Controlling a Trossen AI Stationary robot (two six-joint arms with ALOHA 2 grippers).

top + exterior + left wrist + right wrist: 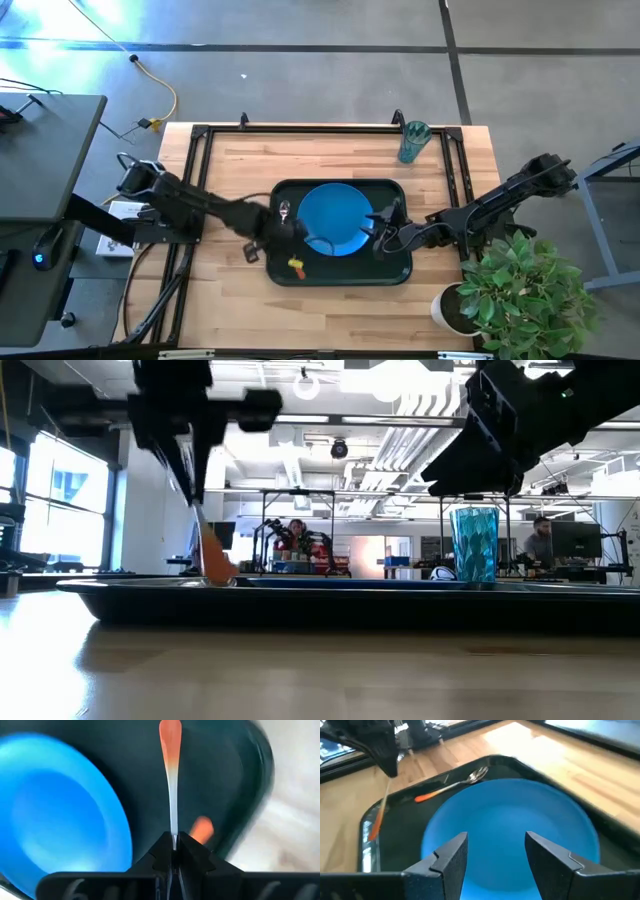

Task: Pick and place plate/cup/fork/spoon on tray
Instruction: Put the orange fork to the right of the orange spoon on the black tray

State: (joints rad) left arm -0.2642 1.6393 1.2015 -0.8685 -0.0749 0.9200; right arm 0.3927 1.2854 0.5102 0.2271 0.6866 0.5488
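Note:
The dark tray point(400, 272) lies mid-table. The blue plate point(335, 218) lies flat in it. The spoon point(451, 785) lies on the tray floor along its left end, bowl toward the far side. My left gripper point(272, 238) is shut on the fork point(171, 775) above the tray's left end. The fork's orange handle point(213, 560) hangs down into the tray. My right gripper point(495, 850) is open and empty, just above the plate's right part. The teal cup point(413, 142) stands upright on the wood at the far right, outside the tray. My left gripper pinches the fork's metal end point(174, 836) between its two fingers, which hide the tines. The fingers point down from above and lie along the fork. The fork hangs below them, slightly tilted. The tray rim hides whether its handle tip point(220, 578) touches the tray floor.
A potted plant point(520, 295) stands at the table's near right corner. Black metal rails point(200, 150) run along the left, far and right edges. Bare wood point(330, 315) lies between the tray and the near edge. People sit at desks point(295, 540) beyond the table.

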